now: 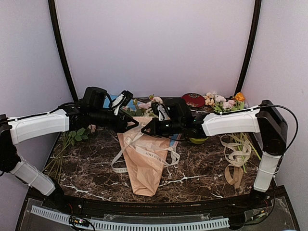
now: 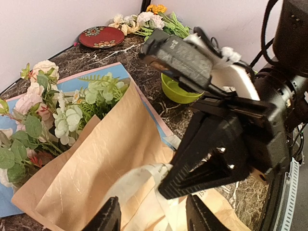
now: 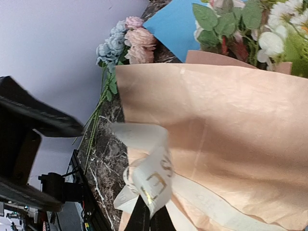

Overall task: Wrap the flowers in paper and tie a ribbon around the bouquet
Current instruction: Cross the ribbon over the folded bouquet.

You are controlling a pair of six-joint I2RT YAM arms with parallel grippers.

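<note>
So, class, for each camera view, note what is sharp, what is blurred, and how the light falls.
Top external: even, soft light, no hard shadows, the bouquet small but clear. Left wrist: the flowers are sharp, the ribbon near the lens is smeared, the right arm is blurred. Right wrist: the paper is sharp, the left arm a dark blur at the edge.

Top cam high/behind; both wrist cams near paper (image 2: 96, 163).
</note>
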